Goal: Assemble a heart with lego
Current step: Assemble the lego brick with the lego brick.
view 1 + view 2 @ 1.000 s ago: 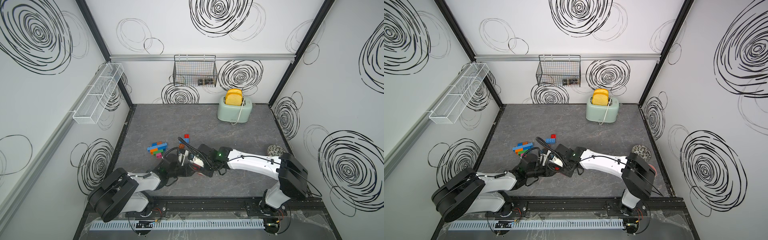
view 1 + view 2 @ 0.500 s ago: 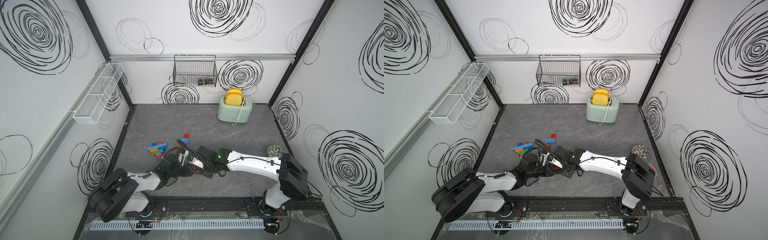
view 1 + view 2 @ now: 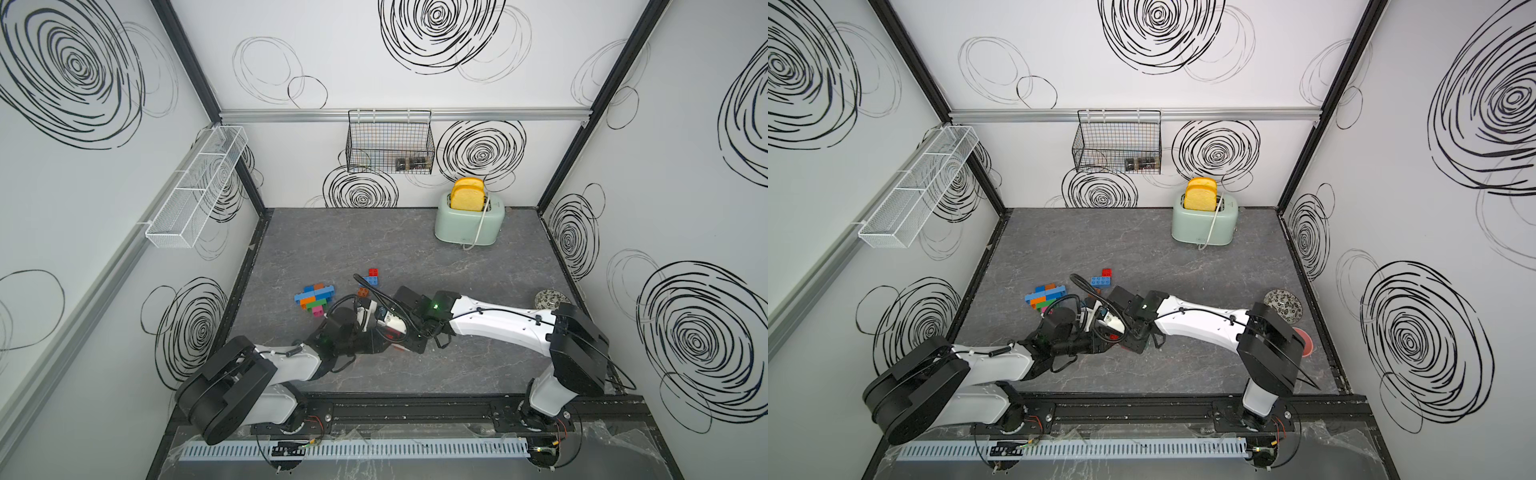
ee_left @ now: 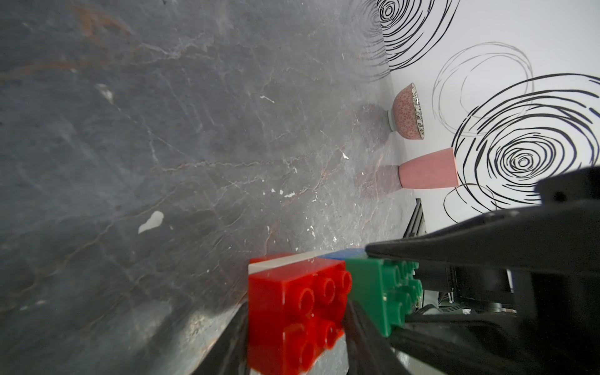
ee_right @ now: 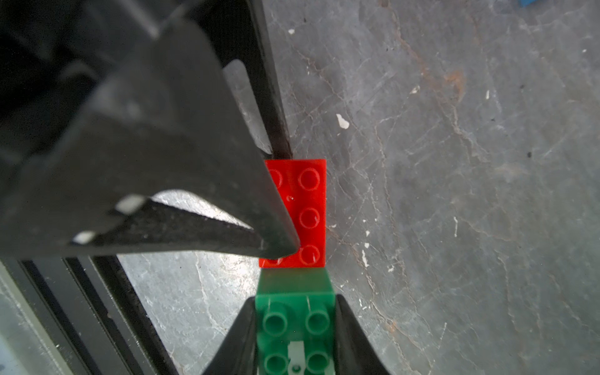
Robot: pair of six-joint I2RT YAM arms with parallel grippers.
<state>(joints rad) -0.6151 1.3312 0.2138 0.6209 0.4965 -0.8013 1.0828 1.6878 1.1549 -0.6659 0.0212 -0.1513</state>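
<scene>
Near the front of the table point(image 3: 415, 374), where both arms meet, the red brick point(image 4: 292, 292) sits clamped in the left gripper point(image 4: 295, 328), its end touching the green brick point(image 5: 293, 292), which the right gripper point(image 5: 294, 337) grasps. Farther back lie a cluster of coloured bricks point(image 3: 314, 296) and a blue-and-red pair point(image 3: 371, 277).
</scene>
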